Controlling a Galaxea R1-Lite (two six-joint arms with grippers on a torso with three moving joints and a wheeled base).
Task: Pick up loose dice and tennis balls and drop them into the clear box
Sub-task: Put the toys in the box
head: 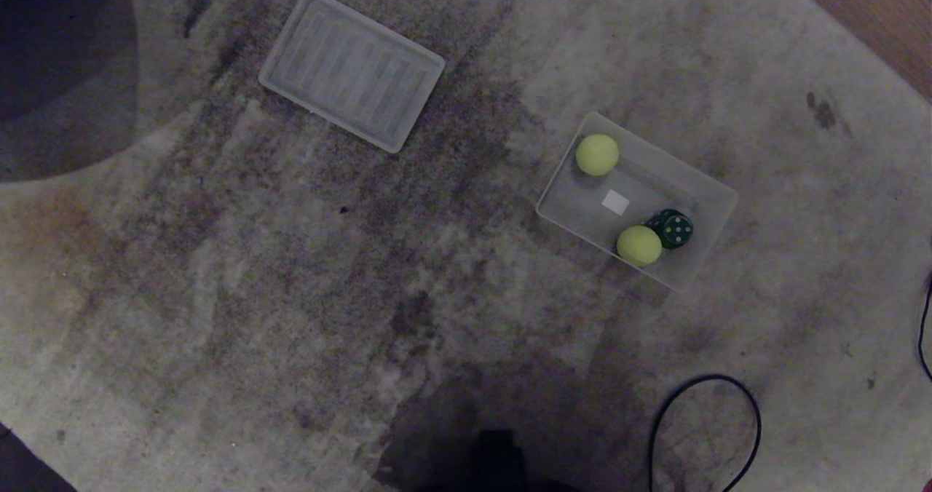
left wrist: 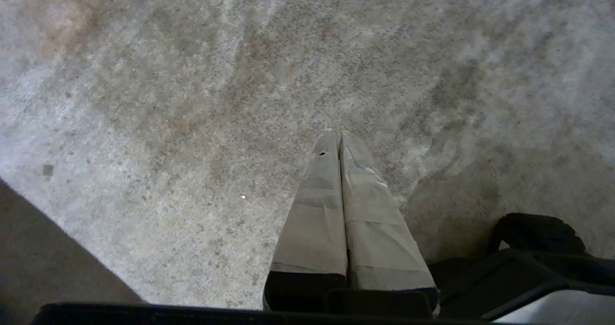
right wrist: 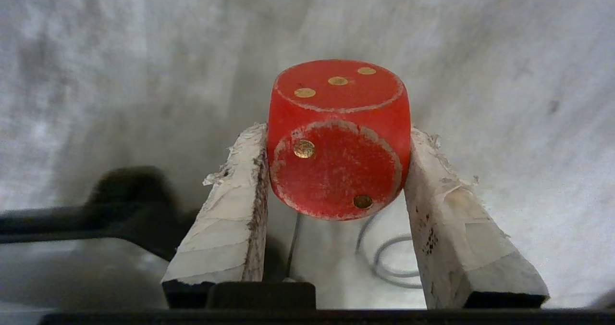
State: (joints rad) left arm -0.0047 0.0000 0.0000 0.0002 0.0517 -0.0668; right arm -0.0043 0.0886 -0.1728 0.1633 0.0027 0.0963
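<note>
2 balls [head: 597,154] and 1 green die [head: 674,228] lie in the box [head: 710,195], its long axis diagonal on the carpet [head: 218,295]. Only the right wrist view shows the right end effector [right wrist: 336,142] grasping the red die [right wrist: 338,137], 3-face up. Left end effector [left wrist: 339,140] is clenched, empty.

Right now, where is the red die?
The red die is held between the fingers of the right gripper, above the grey carpet, seen only in the right wrist view; it is not in the clear box.
</note>
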